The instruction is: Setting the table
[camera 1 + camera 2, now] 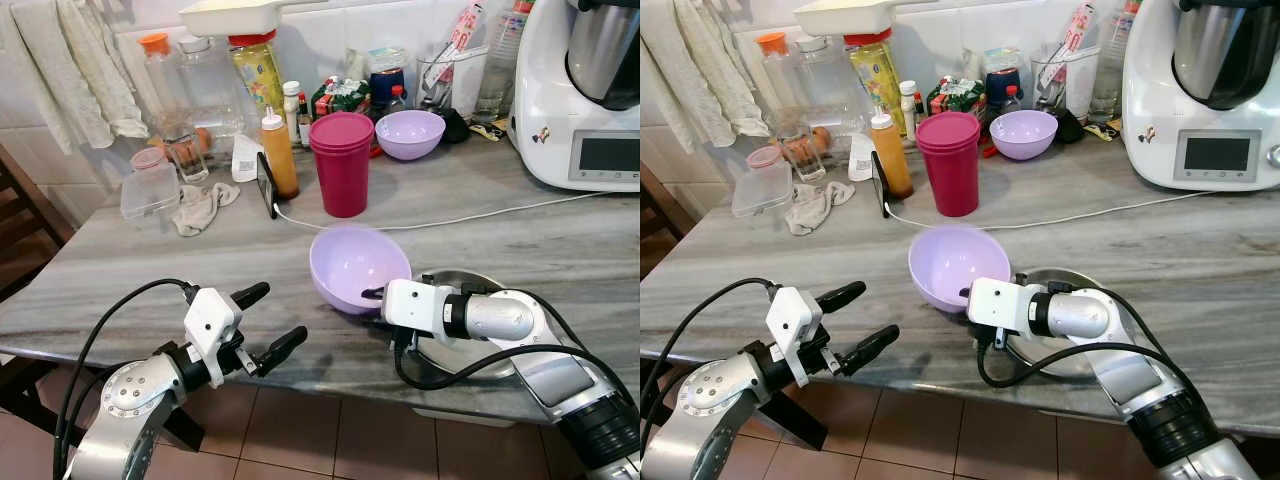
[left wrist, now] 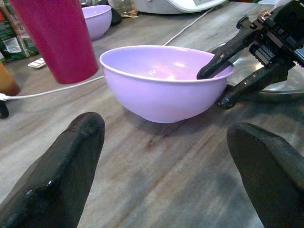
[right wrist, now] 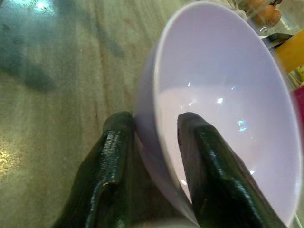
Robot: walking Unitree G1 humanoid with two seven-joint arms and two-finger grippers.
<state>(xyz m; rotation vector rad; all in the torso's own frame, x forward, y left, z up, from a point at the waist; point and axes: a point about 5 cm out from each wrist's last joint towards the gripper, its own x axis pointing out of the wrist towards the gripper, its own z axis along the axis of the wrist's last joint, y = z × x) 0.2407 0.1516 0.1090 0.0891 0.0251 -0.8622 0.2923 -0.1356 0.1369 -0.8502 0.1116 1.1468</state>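
Lilac plastic bowl [image 1: 352, 262], glossy, empty, upright on grey marbled counter [image 1: 130, 270] near front edge. Right gripper [image 3: 154, 124] jaws pinch its rim, one inside, one outside. Left gripper [image 1: 262, 322] jaws spread wide, holding nothing, just off counter edge.

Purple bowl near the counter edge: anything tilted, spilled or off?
No spill. The near purple bowl is tipped, its rim lowered on the right gripper side, one finger inside and one outside its wall. It rests on the counter beside a metal plate. The left gripper waits open.
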